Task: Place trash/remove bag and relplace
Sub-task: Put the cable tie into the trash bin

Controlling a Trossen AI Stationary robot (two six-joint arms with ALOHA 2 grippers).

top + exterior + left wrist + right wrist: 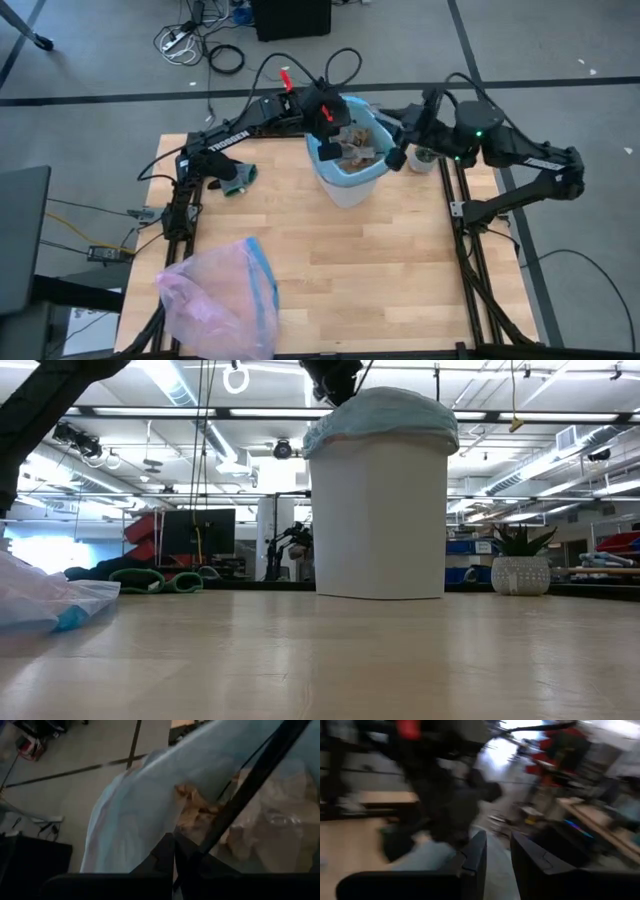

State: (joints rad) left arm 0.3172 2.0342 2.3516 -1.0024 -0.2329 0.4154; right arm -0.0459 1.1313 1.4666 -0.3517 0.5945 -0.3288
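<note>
The left gripper (327, 150), fingers pressed together w/ nothing visibly between them, hangs over the rim of a white bin (350, 185) near the table's far edge, just right of centre. The bin's light-blue bag (372, 172) folds over its rim; trash (356, 143), incl. brown leaf clumps and clear wrappers, sits inside. The right gripper (396, 158), fingers slightly apart on nothing, hovers just beside the bin's right rim. A pink bag (215, 295) w/ a blue band lies at the near-left corner of the table (380, 280); a small potted plant (518, 562) stands by the far-right corner.
</note>
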